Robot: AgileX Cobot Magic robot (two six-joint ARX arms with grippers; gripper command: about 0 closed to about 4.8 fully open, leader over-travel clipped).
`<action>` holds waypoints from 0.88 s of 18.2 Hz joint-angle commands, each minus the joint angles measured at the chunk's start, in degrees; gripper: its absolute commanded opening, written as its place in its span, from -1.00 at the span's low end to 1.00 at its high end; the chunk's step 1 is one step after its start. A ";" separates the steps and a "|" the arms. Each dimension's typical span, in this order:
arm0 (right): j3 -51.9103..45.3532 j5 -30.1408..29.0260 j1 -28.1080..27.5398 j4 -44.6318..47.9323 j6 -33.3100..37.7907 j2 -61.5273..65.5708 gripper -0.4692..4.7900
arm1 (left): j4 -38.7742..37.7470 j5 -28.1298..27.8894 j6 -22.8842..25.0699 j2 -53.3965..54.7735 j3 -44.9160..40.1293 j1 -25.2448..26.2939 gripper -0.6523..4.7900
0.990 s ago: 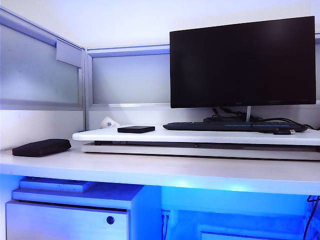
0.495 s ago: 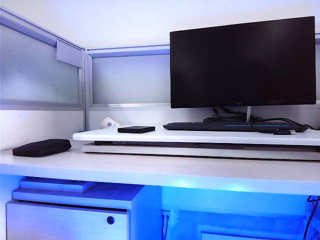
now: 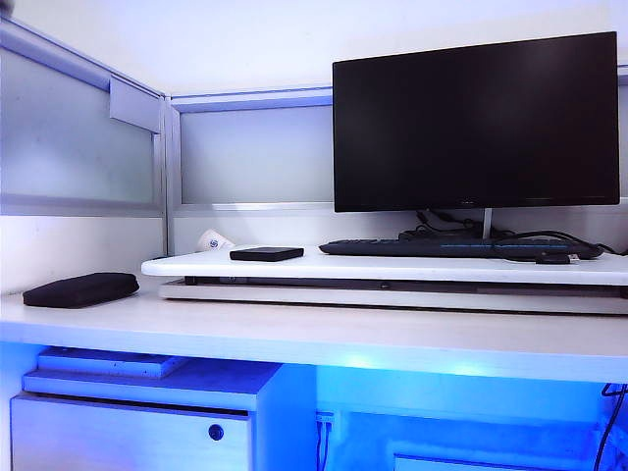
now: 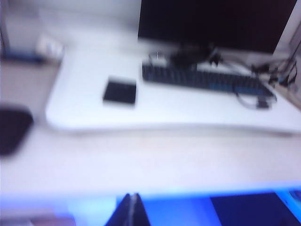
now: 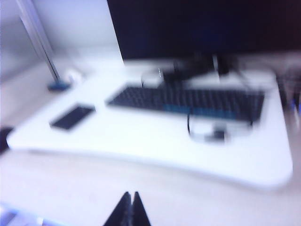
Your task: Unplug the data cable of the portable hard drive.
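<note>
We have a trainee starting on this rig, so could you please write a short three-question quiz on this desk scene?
1. True or false: the small flat black rectangular portable hard drive lies on the raised white curved-edge platform, left of the long black keyboard in the exterior view.
2. Which is shut? A: left gripper only. B: right gripper only. C: both.
3. Fill in: the black padded oblong cushion rests on the lower white ____.

Key: 1 true. 2 C; both hang back at the desk's near edge, clear of the drive. 3 desk.
</note>
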 commanded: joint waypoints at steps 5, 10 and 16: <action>-12.66 0.28 0.04 5.33 0.96 -6.86 -0.85 | 4.13 -0.66 -2.05 -9.86 -12.11 0.09 -0.78; -22.36 5.64 0.09 6.36 3.37 -22.08 -0.85 | 10.08 -0.66 -3.54 -15.41 -19.23 0.09 -0.78; -27.89 5.49 0.20 7.69 3.32 -23.71 -0.85 | 13.20 -2.25 -0.68 -17.97 -25.07 0.07 -0.78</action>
